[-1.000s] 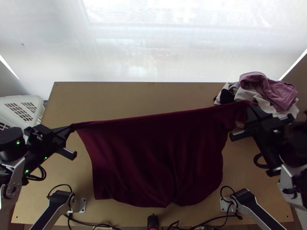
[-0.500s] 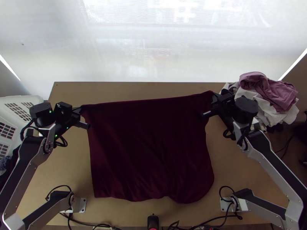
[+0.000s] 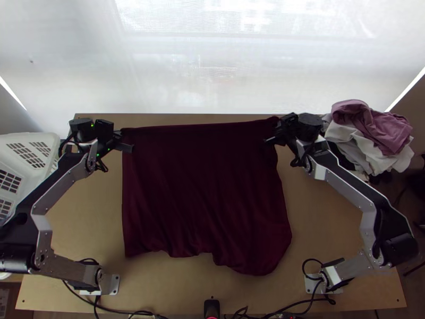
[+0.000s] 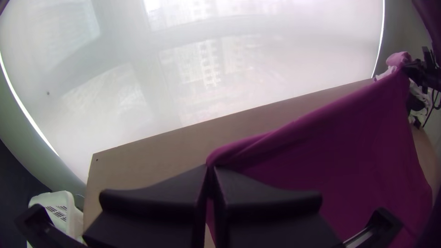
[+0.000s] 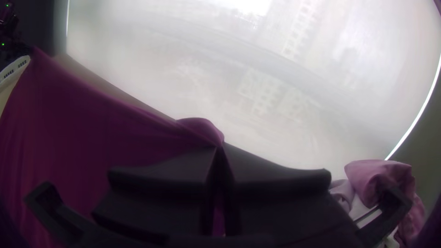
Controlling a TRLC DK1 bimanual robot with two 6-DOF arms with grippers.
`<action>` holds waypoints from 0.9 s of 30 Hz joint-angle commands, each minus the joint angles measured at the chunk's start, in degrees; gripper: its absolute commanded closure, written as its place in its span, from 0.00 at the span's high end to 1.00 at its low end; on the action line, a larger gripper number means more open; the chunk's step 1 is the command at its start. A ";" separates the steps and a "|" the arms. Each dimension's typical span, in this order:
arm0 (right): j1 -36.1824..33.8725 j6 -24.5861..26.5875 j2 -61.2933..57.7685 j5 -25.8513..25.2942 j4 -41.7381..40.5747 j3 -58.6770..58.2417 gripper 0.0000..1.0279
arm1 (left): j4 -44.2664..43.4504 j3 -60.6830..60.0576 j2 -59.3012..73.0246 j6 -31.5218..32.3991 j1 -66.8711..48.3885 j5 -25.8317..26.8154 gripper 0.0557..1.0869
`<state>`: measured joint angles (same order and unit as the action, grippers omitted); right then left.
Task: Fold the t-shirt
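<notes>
Pale translucent screen (image 3: 212, 69) behind the table (image 3: 324, 226), blurry bldgs. showing thru it; tabletop is light wood. Maroon t-shirt (image 3: 202, 186) is over the table's middle, spread wide, upper edge pulled fairly straight along the table's far edge, w/ the wavy hem toward the table's near edge, dipping closer to it on the R side. L gripper (image 3: 121, 132) is up near the table's far L corner, closed on the shirt's far L corner; in the L wrist view the fingers (image 4: 161, 193) meet at the tips w/ the cloth pinched between, & a loose roll runs along the upper edge from there. R gripper (image 3: 278, 124) is near the table's far edge, R of its middle, also closed, a bunched bit of the shirt's far R corner nipped btwn its fingertips. White basket (image 3: 49, 139) w/ slotted sides sits just off the table's L side. Mauve cloth (image 3: 366, 127) lies atop white cloth (image 3: 385, 159) in a crumpled pile at the table's far R corner, partly past its edge. Small blk device (image 3: 211, 307) at the table's near edge, ctr., w/ blk cables (image 3: 127, 310) running along that same edge.
</notes>
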<state>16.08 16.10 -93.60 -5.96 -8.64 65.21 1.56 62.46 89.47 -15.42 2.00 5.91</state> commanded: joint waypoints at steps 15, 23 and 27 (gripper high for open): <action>-0.26 0.16 -25.40 -0.64 -2.34 18.81 0.03 | -3.50 22.36 30.15 0.92 0.29 -2.84 0.04; 0.01 0.87 -28.65 -1.08 -2.96 21.01 0.54 | -0.60 27.37 33.84 4.43 0.11 -5.47 0.45; 0.36 0.60 -27.77 -1.78 -1.81 20.66 0.96 | 4.59 27.10 30.94 6.89 -0.07 -5.47 0.83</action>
<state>15.94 16.64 -120.68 -7.31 -11.40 85.19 0.56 87.68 121.14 -11.70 2.24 0.91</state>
